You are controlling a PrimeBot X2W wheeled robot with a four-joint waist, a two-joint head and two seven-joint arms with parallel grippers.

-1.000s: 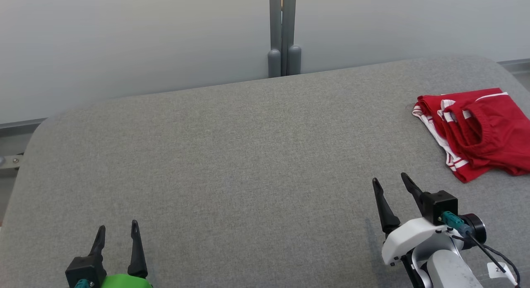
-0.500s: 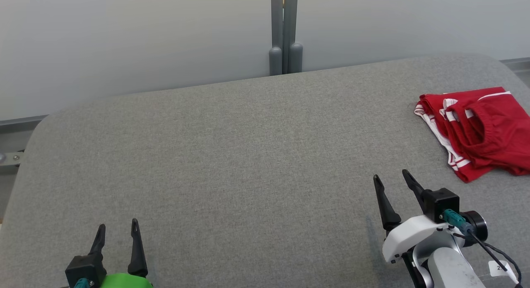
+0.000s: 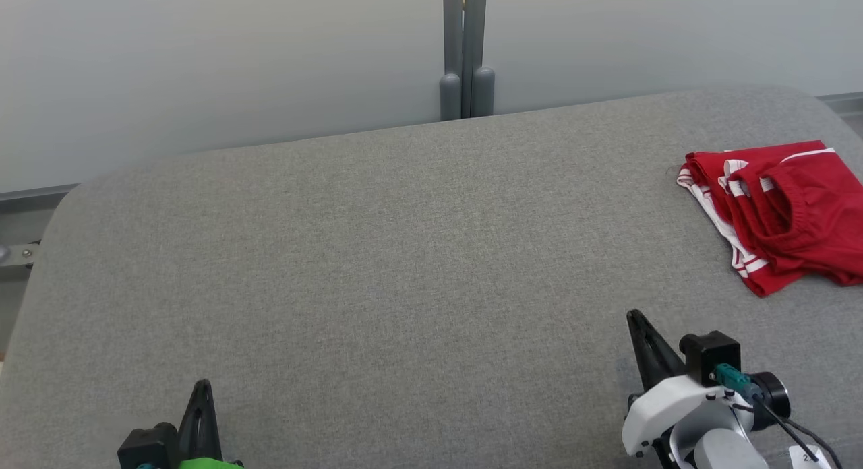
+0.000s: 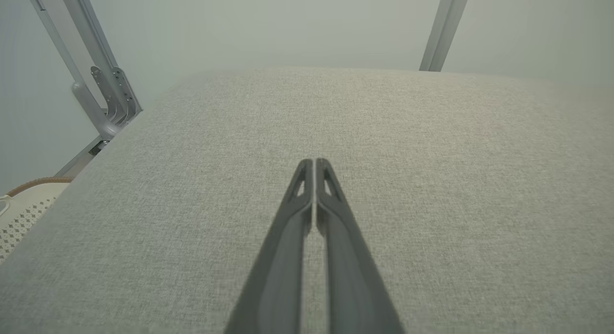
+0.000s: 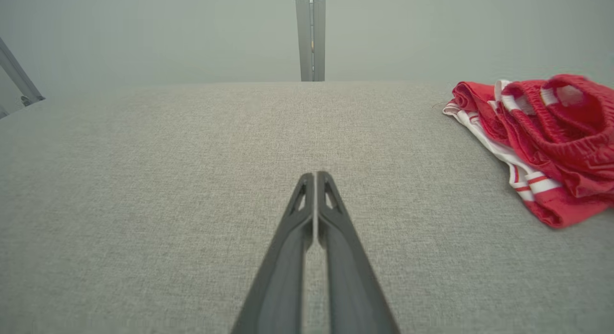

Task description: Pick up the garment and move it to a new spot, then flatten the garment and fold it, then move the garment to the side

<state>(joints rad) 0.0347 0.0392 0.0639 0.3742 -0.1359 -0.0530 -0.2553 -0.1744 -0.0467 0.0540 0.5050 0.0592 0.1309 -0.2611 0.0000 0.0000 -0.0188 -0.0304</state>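
garment (image 3: 809, 213): red, white stripes | table (image 3: 404, 253): grey woven fabric | wall (image 3: 202, 65): pale grey | post (image 3: 464, 51): grey

No legible txt or labels.

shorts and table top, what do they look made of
Shorts: soft red cloth, matte, white stripes, gathered waistband; it crumples loosely, probably a light synthetic. Table top: grey woven fabric cover, matte, fine flecked weave showing.
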